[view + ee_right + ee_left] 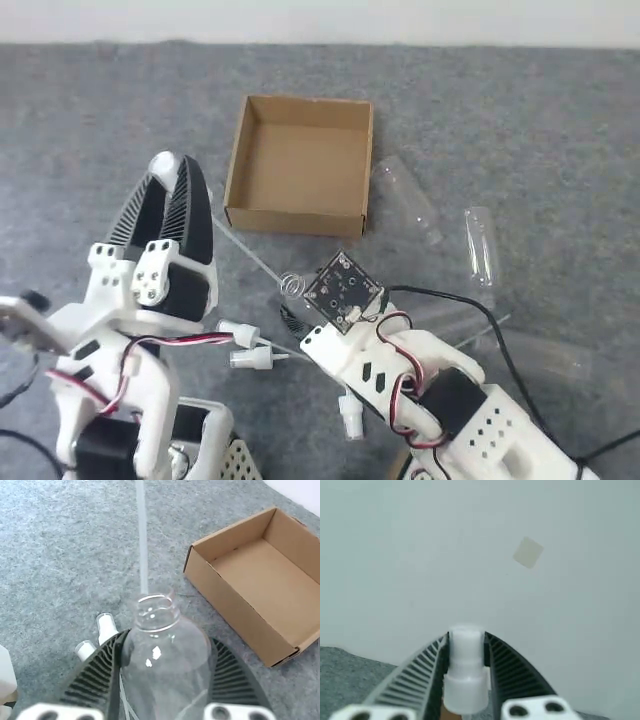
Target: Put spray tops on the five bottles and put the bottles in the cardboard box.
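High view: the left gripper points up, well off the desk, with its arm reared up from the base. It is narrow and clamped on a white spray top right at its tips. The right gripper sits low under its wrist camera, arm stretched forward over the desk, and holds a clear bottle whose mouth pokes out just past the tips. A thin clear tube runs from beside the left gripper to the bottle mouth; cannot tell which top it belongs to. The cardboard box lies near, just beyond the right gripper. Loose spray tops lie between the two arms. Loose bottles lie flat beyond the right gripper, beside the box.

Left wrist view: the spray top stands upright between the gripper fingers, touching both, against a wall.

Right wrist view: the bottle is pinched between both fingers, mouth forward. The tube ends at the mouth. The box is ahead, and two tops lie just beside one finger.
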You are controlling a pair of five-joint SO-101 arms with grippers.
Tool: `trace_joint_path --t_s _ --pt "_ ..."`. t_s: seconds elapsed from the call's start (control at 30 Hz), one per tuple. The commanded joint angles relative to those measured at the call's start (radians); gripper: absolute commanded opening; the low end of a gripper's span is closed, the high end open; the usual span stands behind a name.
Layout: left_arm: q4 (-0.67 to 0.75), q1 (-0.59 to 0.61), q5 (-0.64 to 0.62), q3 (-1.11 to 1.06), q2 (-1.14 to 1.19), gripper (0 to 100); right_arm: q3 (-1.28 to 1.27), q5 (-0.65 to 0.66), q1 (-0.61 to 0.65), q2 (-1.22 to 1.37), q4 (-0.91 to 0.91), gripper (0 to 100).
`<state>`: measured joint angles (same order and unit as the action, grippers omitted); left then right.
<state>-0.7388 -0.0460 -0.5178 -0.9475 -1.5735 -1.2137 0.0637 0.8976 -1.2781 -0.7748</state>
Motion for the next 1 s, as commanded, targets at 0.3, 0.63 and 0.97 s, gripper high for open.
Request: trace_joint_path --t_s 0.3,0.63,0.97 --pt "0.02 -0.1 -0.006 -0.038 -0.006 1 0.015 0.015 0.008 -0.03 0.005 12.1" --pt "-0.002 -0.126 -0.006 -0.064 -0.006 1 0.015 0.015 0.002 -0.03 0.005 12.1" --pt "-0.075 -0.256 0.127 -0.07 -0.006 1 0.015 0.017 0.001 -0.03 0.004 12.1"
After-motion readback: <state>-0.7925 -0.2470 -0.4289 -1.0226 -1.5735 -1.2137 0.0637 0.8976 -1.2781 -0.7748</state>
